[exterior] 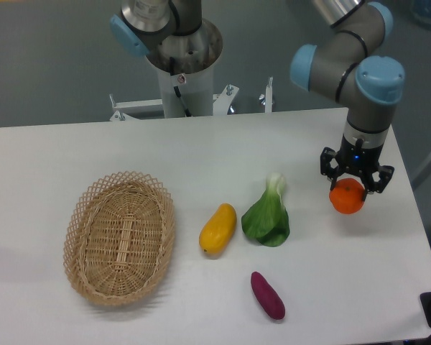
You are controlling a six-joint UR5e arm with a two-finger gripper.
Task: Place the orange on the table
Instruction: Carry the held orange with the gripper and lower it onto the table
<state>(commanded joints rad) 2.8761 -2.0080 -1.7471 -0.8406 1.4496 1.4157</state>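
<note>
The small round orange (347,198) is at the right side of the white table (201,151), held between the black fingers of my gripper (350,188), which comes down on it from above and is shut on it. The orange hangs above the tabletop. The fruit's sides are partly hidden by the gripper fingers.
An oval wicker basket (120,236) stands at the left. In the middle lie a yellow-orange mango-shaped fruit (218,228), a green leafy vegetable (268,215) and a purple sweet potato (268,295). The table's right edge is close to the orange.
</note>
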